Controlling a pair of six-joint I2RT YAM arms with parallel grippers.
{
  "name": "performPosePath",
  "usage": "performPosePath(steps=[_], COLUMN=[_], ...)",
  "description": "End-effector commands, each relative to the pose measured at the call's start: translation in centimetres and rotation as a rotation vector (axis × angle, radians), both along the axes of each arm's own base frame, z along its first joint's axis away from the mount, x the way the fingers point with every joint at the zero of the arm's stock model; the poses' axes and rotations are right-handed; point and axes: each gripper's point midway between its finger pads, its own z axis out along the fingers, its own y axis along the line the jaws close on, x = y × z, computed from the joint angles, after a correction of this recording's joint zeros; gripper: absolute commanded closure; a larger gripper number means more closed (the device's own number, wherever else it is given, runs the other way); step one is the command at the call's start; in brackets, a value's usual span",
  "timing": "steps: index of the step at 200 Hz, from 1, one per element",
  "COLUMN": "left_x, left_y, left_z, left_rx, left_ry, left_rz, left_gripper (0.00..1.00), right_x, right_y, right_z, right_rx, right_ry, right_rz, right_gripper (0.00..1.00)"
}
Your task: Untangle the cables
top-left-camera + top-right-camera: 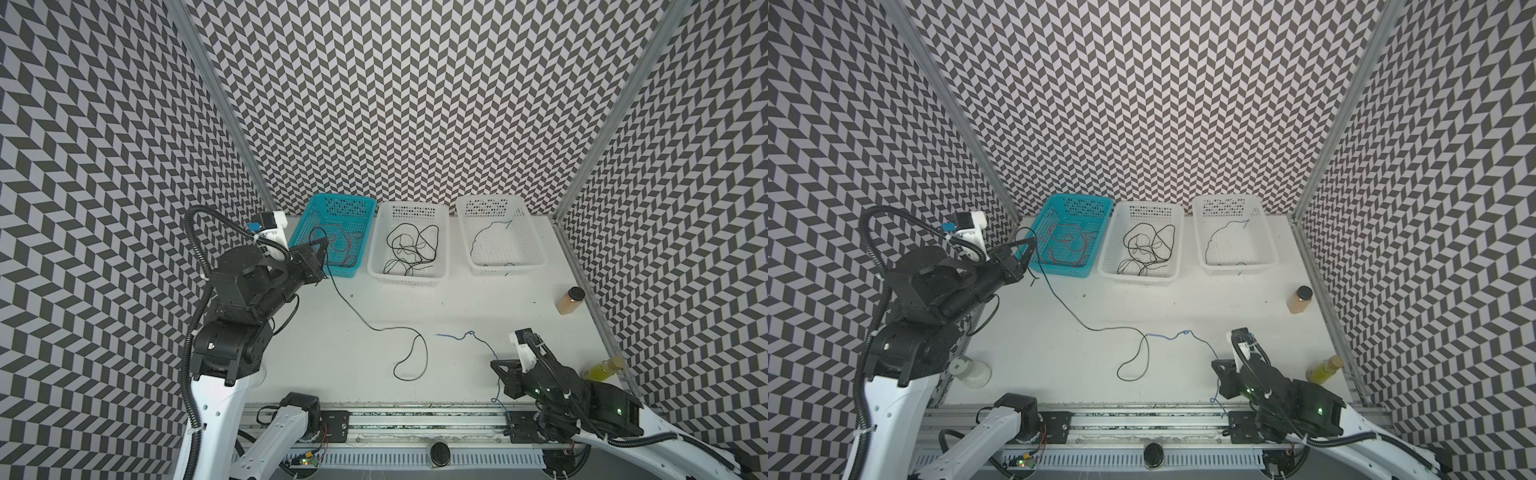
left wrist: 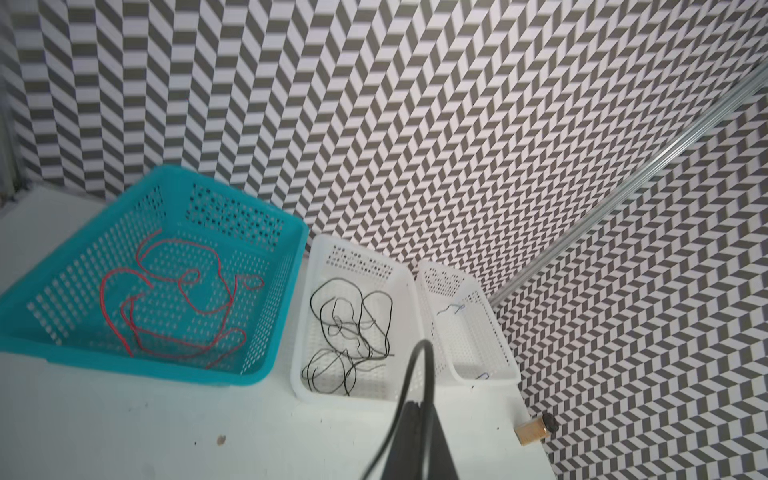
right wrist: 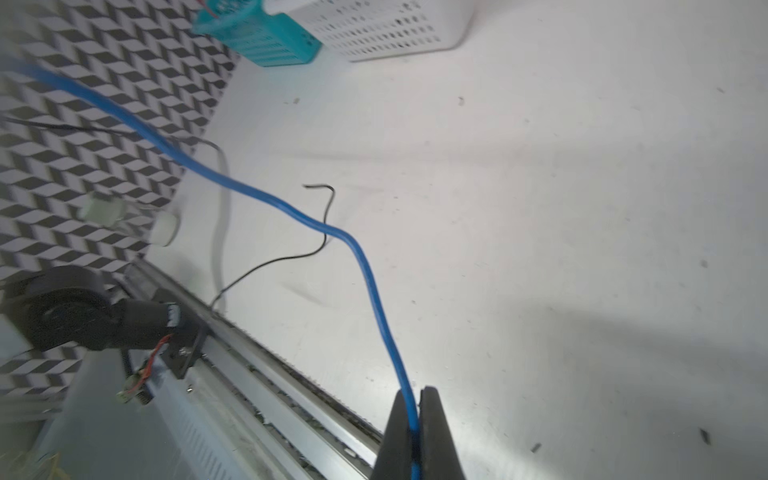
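The left claw point(image 2: 417, 415) clamps the black cable point(image 1: 365, 322) beside the teal basket point(image 1: 337, 197), the right claw point(image 3: 417, 411) pinches the blue cable point(image 3: 365, 266) at the front of the table point(image 1: 415, 303); seemingly parted, both need basketing next.

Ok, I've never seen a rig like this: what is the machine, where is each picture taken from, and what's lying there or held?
It is a robot with two arms, each ending in a two-fingered gripper. Two pictures look down on the whole scene from above; the other two come from cameras on the arms' wrists. At the back of the white table stand three baskets: the teal basket holds red cables, the middle white basket black cables, the right white basket one thin cable. The left gripper, by the teal basket, is shut on a black cable that runs across the table. The right gripper, near the front edge, is shut on a blue cable. A jar and a yellow bottle stand at the right.
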Motion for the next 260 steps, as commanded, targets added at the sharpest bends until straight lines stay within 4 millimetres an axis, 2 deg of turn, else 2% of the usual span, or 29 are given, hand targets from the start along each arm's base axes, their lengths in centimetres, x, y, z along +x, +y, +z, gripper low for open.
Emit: performPosePath(steps=[1, 14, 28, 54, 79, 91, 107, 119, 136, 159, 177, 191, 230, 260], left_x=[0.3, 0.2, 0.2, 0.6, 0.4, 0.1, -0.5, -1.1, -2.0, -3.2, -3.6, -3.6, -3.8, -3.9], left_y=[0.8, 1.2, 0.3, -1.6, -2.9, -3.3, -3.2, -3.2, -3.7, -4.1, -4.5, -5.1, -6.1, -6.9], left_z=[1.0, 1.2, 1.2, 1.0, 1.5, 2.0, 3.0, 4.1, 5.8, 7.6, 8.0, 7.8, 8.6, 10.3], left_rx=[0.023, 0.028, 0.000, -0.060, -0.076, -0.076, -0.072, -0.079, -0.096, -0.100, -0.099, -0.095, -0.072, -0.060], left_ry=[-0.032, -0.044, -0.047, -0.023, -0.023, -0.024, -0.045, -0.064, -0.091, -0.126, -0.134, -0.129, -0.150, -0.182], left_rz=[0.047, 0.071, 0.014, -0.098, -0.183, -0.205, -0.202, -0.210, -0.247, -0.275, -0.296, -0.320, -0.354, -0.387], left_gripper=[1.00, 1.00, 1.00, 1.00, 1.00, 1.00, 1.00, 1.00, 1.00, 1.00, 1.00, 1.00, 1.00, 1.00], right_x=[1.3, 1.9, 2.8, 4.7, 6.8, 8.5, 11.3, 13.7, 17.1, 22.0, 25.5, 28.0, 34.4, 36.9], right_y=[-3.8, -5.0, -5.2, -4.3, -4.9, -4.8, -4.6, -5.4, -6.9, -8.7, -9.4, -10.5, -13.3, -15.6], right_z=[0.0, 0.3, 1.8, 6.7, 10.5, 11.8, 13.3, 14.5, 15.4, 15.4, 15.1, 14.8, 11.2, 8.1], right_rx=[-0.101, -0.154, -0.152, -0.112, -0.243, -0.282, -0.214, -0.170, -0.198, -0.178, -0.146, -0.189, -0.249, -0.359], right_ry=[0.035, 0.036, -0.010, -0.149, -0.209, -0.207, -0.172, -0.159, -0.120, -0.070, -0.027, -0.024, 0.082, 0.174], right_rz=[-0.238, -0.323, -0.371, -0.386, -0.450, -0.450, -0.436, -0.456, -0.497, -0.547, -0.557, -0.598, -0.682, -0.747], right_gripper=[1.00, 1.00, 1.00, 1.00, 1.00, 1.00, 1.00, 1.00, 1.00, 1.00, 1.00, 1.00, 1.00, 1.00])
